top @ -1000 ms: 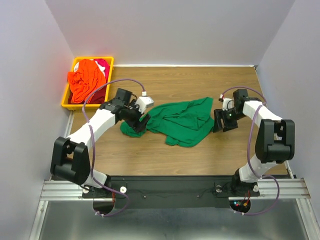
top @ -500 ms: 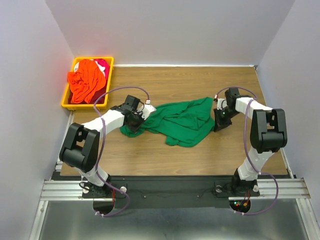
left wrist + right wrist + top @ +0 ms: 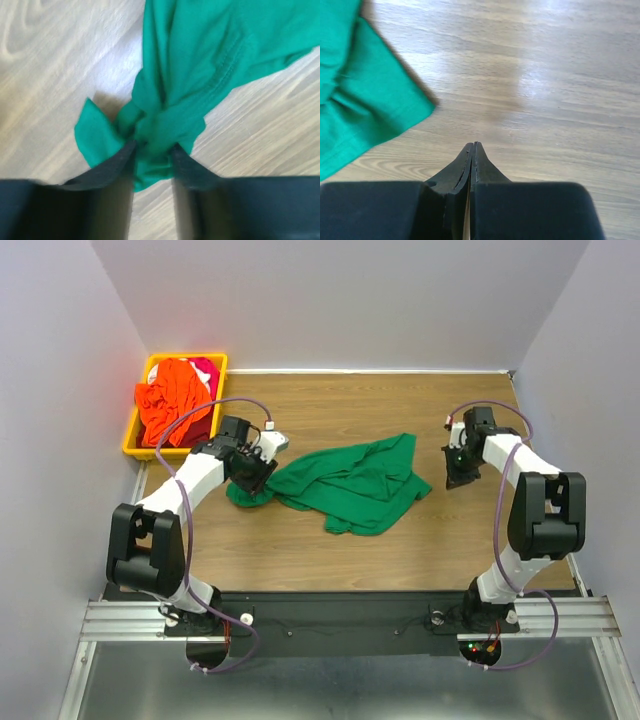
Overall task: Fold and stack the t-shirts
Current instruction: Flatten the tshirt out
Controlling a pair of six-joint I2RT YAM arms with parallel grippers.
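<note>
A dark green t-shirt [image 3: 350, 485] lies crumpled mid-table. My left gripper [image 3: 252, 483] sits at its left end. In the left wrist view the fingers are opening around a bunched fold of the green t-shirt [image 3: 200, 50] at the left gripper's [image 3: 152, 150] tips. My right gripper [image 3: 458, 478] hangs just off the shirt's right edge. It is shut and empty [image 3: 473, 145] over bare wood, with the green cloth [image 3: 365, 110] off to its left. An orange t-shirt [image 3: 172, 405] and a red-pink t-shirt [image 3: 207, 368] are heaped in the bin.
The yellow-orange plastic bin [image 3: 138, 451] stands at the back left against the wall. White walls close in the wooden table [image 3: 330, 400] on three sides. Both arm bases are bolted to the rail at the near edge.
The left gripper has closed on the shirt's left end and dragged it leftward. The right gripper has shut on nothing and drawn back to the right, off the shirt's edge.
</note>
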